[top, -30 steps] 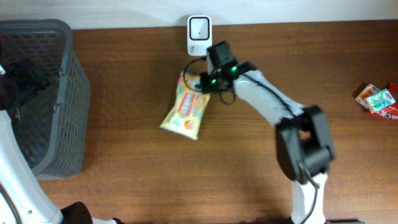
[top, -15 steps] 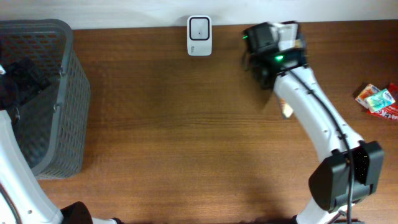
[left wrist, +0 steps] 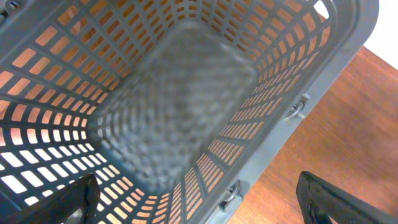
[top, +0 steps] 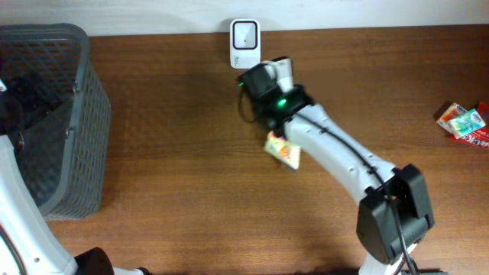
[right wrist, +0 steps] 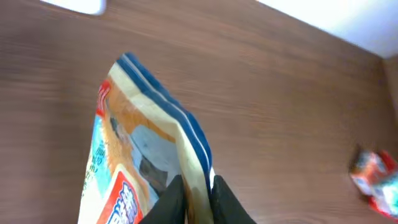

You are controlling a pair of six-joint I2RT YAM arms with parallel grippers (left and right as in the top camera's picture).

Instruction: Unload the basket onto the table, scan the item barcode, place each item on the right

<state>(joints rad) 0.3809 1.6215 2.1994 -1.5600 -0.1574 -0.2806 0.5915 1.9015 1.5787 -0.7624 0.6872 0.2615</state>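
Swung back from the rear right of the desk (top: pixel 168 168), the right arm now reaches toward the white scanner (top: pixel 244 34) again, and the snack bag (top: pixel 283 151) has come with it. From overhead only a yellow and red corner of the bag shows, poking out from under the forearm. It sits nearer the front than the scanner, a little to its right, and clear of it. In the wrist view the bag stands up out of the right end effector (right wrist: pixel 196 183), with its blue-trimmed sealed edge running away from the fingers.

A brown wood-grain surface covers the desk, and a pale wall (top: pixel 153 15) runs along its back edge, where the scanner stands. A grey mesh basket (top: pixel 90 114) stands at the left end, and a few small packets (top: pixel 464 122) lie at the far right.

Both fingers of the right end effector are slightly apart, with the bag's edge between them. Over the basket, the left end effector (left wrist: pixel 196 186) has its fingers spread wide and holds nothing.
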